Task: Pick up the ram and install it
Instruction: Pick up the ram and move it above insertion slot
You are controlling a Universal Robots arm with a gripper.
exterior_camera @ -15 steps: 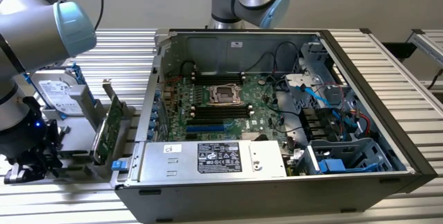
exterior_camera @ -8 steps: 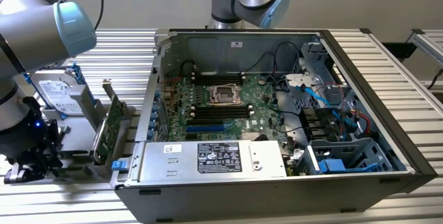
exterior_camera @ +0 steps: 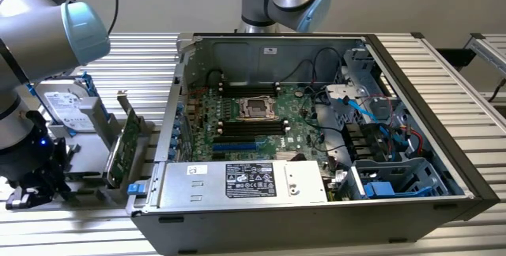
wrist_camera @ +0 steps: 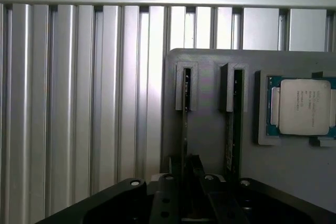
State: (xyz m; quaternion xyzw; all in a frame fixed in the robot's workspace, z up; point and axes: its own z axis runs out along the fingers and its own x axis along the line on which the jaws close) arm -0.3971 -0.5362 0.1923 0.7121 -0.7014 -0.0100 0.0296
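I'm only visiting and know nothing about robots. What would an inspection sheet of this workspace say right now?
Surface: ribbed metal table, carrying an open computer case and a grey holder.
Job's things: two ram sticks stand edge-on in the grey holder's slots; motherboard exposed inside the case.
Clutter: processor chip, hard drive and expansion card parked in holders.
Grippers: gripper low over the grey holder, lined up with one ram stick.
Cables: blue and dark cables inside the case.
Surroundings: metal frame at the exterior view's right.
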